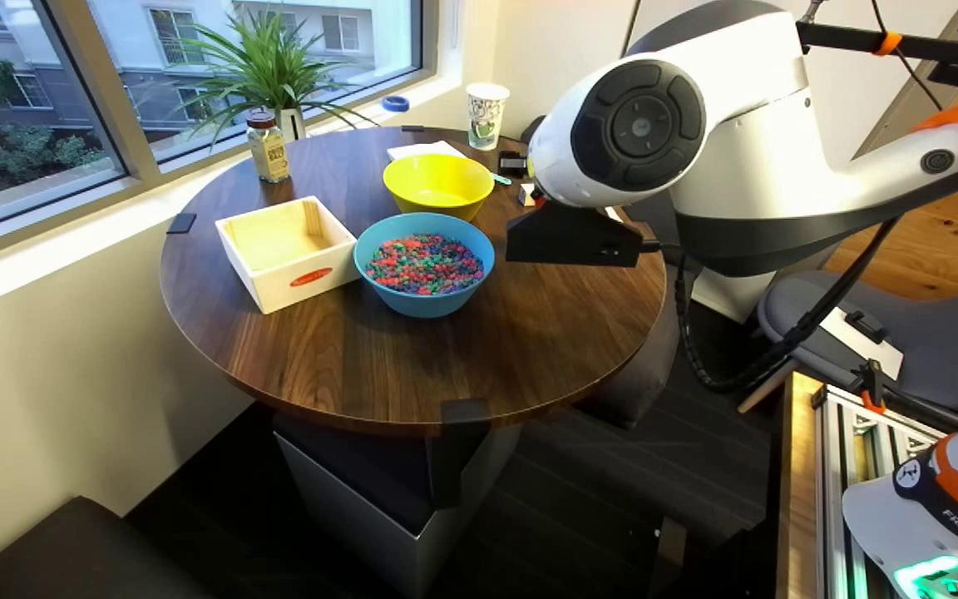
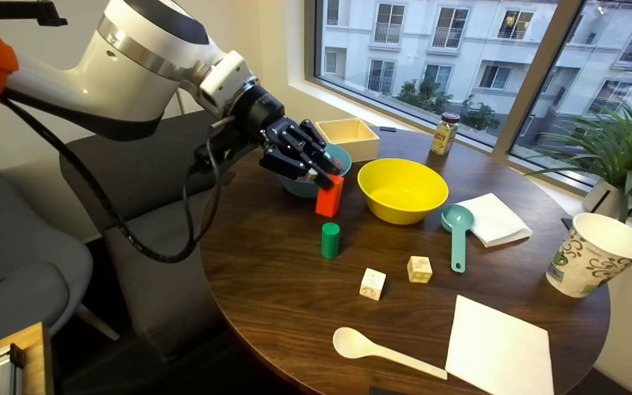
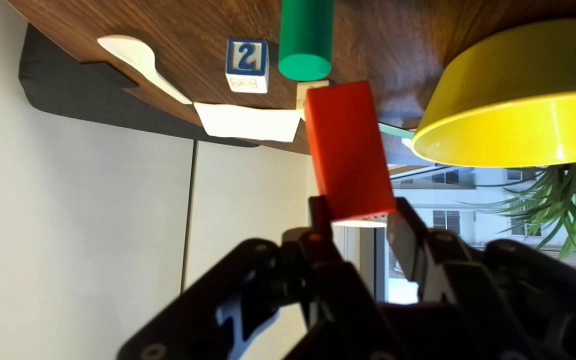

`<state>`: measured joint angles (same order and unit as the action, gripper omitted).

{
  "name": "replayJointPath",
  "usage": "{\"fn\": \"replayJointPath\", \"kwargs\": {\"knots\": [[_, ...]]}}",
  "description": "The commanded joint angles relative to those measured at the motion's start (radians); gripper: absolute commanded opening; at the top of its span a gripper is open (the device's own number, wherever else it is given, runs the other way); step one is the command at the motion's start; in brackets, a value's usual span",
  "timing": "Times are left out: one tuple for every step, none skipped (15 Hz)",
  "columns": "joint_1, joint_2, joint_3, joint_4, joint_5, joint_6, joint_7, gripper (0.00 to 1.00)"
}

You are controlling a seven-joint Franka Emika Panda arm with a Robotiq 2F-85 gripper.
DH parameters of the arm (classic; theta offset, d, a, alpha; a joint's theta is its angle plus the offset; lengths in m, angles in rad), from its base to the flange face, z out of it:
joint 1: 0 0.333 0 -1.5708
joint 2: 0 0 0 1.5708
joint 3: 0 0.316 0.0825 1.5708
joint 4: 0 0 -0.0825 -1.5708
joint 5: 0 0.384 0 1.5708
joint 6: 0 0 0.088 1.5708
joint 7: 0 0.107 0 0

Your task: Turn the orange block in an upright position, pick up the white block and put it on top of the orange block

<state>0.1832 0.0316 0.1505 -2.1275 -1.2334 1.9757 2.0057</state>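
The orange block (image 2: 328,198) is held by one end in my gripper (image 2: 329,174), its long side roughly upright and leaning a little. In the wrist view the block (image 3: 349,150) stands out from the jaws (image 3: 360,206), with a black finger against each side. I cannot tell whether its lower end touches the table. In an exterior view the arm (image 1: 612,133) hides most of the block and the jaws. No slim white block shows in these frames; the only whitish blocks in view are the two lettered cubes.
A green cylinder (image 2: 330,240) stands close to the held block. Two whitish lettered cubes (image 2: 372,283) (image 2: 419,269) lie nearer the camera. A yellow bowl (image 2: 402,189), a blue bowl (image 1: 424,304) of beads and a wooden box (image 1: 300,283) stand around. A spoon (image 2: 360,343) and cup (image 2: 596,255) are at the edge.
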Motion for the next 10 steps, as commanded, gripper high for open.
{"fn": "replayJointPath", "kwargs": {"knots": [[-0.003,-0.015,0.007,-0.050,-0.032,-0.016,0.074,0.09],[-0.003,-0.014,0.006,-0.053,-0.034,-0.020,0.084,0.09],[-0.004,-0.014,0.005,-0.056,-0.039,-0.026,0.100,0.09],[-0.005,-0.014,0.004,-0.057,-0.049,-0.034,0.117,0.09],[-0.006,-0.014,0.003,-0.057,-0.057,-0.042,0.128,0.09],[-0.007,-0.013,0.003,-0.055,-0.069,-0.047,0.138,0.09],[-0.008,-0.012,0.003,-0.054,-0.076,-0.049,0.147,0.09],[-0.009,-0.010,0.003,-0.053,-0.081,-0.055,0.150,0.09],[-0.009,-0.006,0.004,-0.052,-0.083,-0.056,0.156,0.09],[-0.009,-0.004,0.005,-0.052,-0.088,-0.056,0.162,0.09]]}}
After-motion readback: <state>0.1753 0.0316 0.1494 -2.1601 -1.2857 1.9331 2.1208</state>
